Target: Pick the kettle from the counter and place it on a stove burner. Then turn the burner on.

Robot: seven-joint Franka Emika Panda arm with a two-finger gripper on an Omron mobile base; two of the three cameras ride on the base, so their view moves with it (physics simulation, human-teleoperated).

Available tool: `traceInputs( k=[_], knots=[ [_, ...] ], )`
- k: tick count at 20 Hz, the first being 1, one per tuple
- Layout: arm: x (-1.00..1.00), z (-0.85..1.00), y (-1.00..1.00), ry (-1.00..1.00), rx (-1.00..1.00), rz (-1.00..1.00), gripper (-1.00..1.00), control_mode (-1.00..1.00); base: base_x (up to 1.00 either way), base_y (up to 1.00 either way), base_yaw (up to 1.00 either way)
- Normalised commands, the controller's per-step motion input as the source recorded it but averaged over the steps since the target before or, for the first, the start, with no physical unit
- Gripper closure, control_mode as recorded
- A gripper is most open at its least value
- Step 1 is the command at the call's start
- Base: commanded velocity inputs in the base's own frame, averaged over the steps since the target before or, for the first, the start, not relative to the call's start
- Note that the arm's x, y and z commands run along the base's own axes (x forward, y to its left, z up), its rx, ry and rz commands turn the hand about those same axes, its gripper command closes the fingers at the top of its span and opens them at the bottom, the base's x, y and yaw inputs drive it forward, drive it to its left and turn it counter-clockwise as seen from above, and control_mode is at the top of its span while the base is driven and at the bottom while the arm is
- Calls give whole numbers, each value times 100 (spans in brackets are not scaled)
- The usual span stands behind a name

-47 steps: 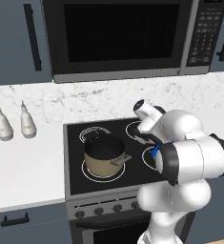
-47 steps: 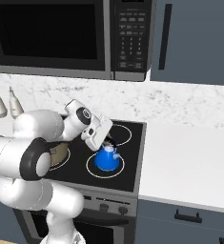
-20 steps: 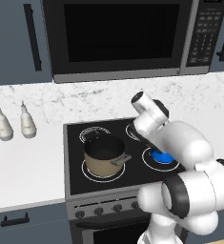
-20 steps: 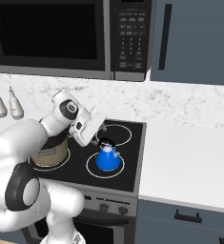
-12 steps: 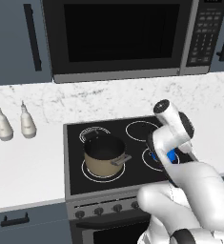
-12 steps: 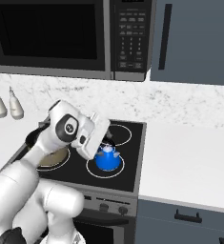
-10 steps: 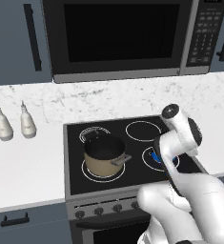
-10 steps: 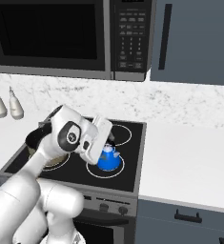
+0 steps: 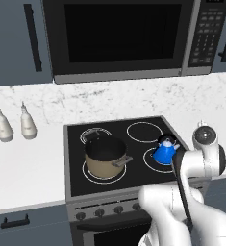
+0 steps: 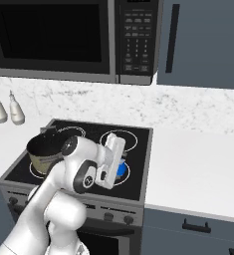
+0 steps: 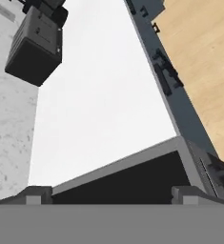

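The blue kettle (image 9: 165, 153) stands upright on the front right stove burner (image 9: 147, 161), a thin white ring whose disc is black. Nothing holds the kettle. In the right base view my white hand (image 10: 112, 158) hangs in front of the kettle (image 10: 121, 170) and covers most of it. My gripper (image 11: 111, 194) is open, its two tips wide apart with nothing between them. It looks rightward past the cooktop's edge (image 11: 118, 164) and along the white counter (image 11: 104, 105).
A tan pot (image 9: 105, 156) sits on the front left burner. Two pale bottles (image 9: 13, 126) stand on the left counter. A row of knobs (image 9: 100, 211) runs along the stove front. The microwave (image 9: 119, 38) hangs above. A dark box (image 11: 35, 45) stands far along the right counter.
My hand has let go of the kettle and pulled back from above it. The arm has folded down toward the stove's front right. The kettle stays on its burner.
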Motion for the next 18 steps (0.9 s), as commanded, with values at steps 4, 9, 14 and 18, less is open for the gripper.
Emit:
traceInputs(
  k=[4, 9, 14, 18],
  knots=[
    [0, 0, 0, 0, 0, 0, -100, -100, 0, 0, 0],
    [-1, 0, -9, 0, 0, 0, -100, -100, 0, 0, 0],
    [-6, 0, -30, -2, 0, 0, -100, 100, -1, -59, 0],
    [0, 0, 0, 0, 0, 0, -100, 100, 0, -98, 1]
  ],
)
